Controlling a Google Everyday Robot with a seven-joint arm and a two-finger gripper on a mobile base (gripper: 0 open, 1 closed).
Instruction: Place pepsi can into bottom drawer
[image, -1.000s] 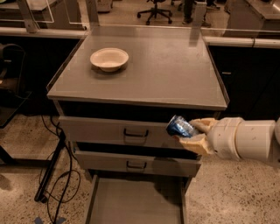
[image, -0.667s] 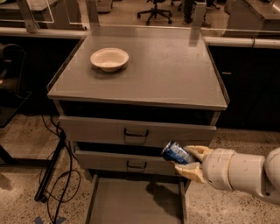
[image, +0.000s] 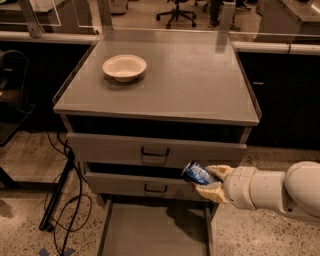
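My gripper (image: 210, 180) comes in from the right on a thick cream arm and is shut on the pepsi can (image: 197, 173), a small blue can held on its side. It hangs in front of the right part of the middle drawer (image: 125, 184). The bottom drawer (image: 150, 227) is pulled out below, a grey shallow tray. The can is above the tray's right side, near its right wall (image: 209, 227).
A cream bowl (image: 124, 67) sits on the cabinet top (image: 190, 80) at the back left. The top drawer (image: 155, 150) has a dark handle. Black cables and a stand leg (image: 60, 200) lie on the floor to the left. My arm (image: 280, 190) fills the lower right.
My gripper has moved down and to the left with the pepsi can, from the level of the top drawer to the front of the middle drawer.
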